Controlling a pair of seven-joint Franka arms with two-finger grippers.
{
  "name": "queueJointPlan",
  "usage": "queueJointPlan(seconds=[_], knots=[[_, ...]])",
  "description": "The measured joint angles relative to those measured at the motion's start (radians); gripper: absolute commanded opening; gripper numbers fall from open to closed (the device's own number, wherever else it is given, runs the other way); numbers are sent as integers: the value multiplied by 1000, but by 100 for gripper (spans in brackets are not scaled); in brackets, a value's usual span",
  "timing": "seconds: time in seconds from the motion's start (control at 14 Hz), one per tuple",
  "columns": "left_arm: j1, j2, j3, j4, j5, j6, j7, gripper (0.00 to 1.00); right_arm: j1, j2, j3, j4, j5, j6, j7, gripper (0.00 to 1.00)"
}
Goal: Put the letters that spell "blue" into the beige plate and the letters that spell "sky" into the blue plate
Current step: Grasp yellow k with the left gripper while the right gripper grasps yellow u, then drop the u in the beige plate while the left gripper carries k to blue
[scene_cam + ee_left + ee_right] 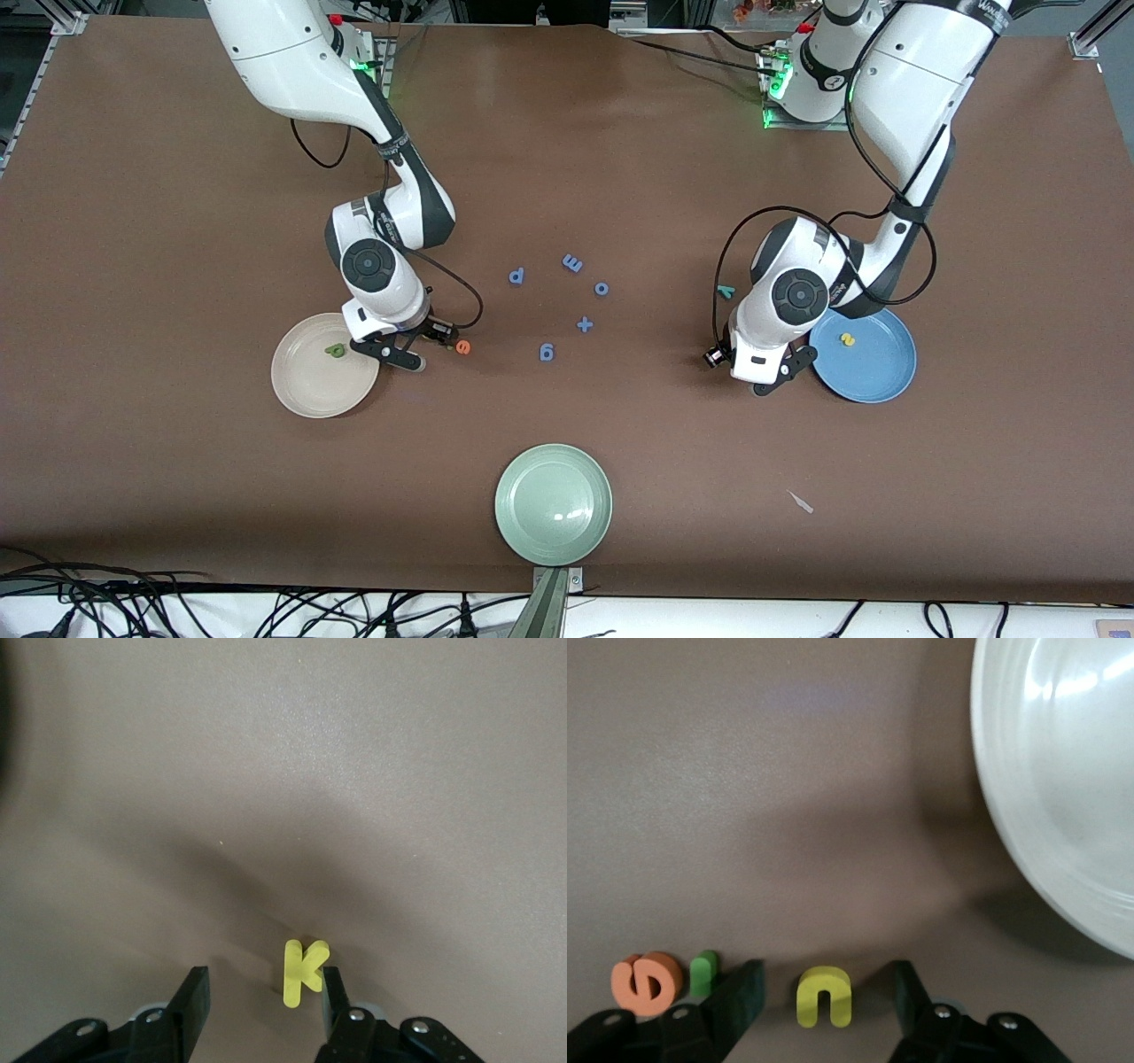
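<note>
The right gripper stood beside the round cream-beige plate, fingers spread around the yellow foam u on the brown surface. The green foam l and orange foam e lay just outside one finger. The left gripper stood beside the round blue plate, fingers spread, the yellow foam k between them, against one finger.

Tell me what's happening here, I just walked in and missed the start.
Two arms sort foam letters into plates. The right pincer is low beside the beige plate, open around the yellow u; the orange e and green l wait alongside, the green b is plated. The left pincer straddles the yellow k by the blue plate, which holds the yellow s.
</note>
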Motion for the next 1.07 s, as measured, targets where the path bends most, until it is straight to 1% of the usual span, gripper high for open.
queueJointPlan(seconds=[0.07, 0.14, 0.21, 0.43, 0.57, 0.79, 0.86, 0.93, 1.0, 1.07], knots=[[0, 2, 0, 2, 0, 2, 0, 59, 0, -5, 0, -1, 0, -2, 0, 22], [0, 3, 0, 3, 0, 3, 0, 59, 0, -9, 0, -2, 0, -3, 0, 14], [0, 4, 0, 5, 0, 5, 0, 59, 0, -17, 0, -3, 0, -7, 0, 10], [0, 19, 0, 10, 0, 20, -1, 59, -1, -23, -2, -4, 0, -35, -6, 9], [0, 32, 0, 17, 0, 26, -1, 58, -3, -35, -18, 15, 0, -99, -48, 10], [-3, 39, 0, 23, 0, 28, -1, 56, -11, -64, -101, 76, 0, -236, -226, 10], [-9, 39, 0, 23, 0, 28, -2, 52, -20, -70, -131, 89, 0, -259, -294, 11], [-14, 40, 0, 23, 0, 28, -3, 45, -36, -73, -148, 96, 0, -268, -350, 15], [-18, 41, 0, 23, 0, 28, -5, 38, -60, -72, -154, 97, 0, -269, -392, 24], [-20, 41, 0, 23, 0, 28, -7, 35, -84, -71, -154, 97, 4, -269, -419, 36]])
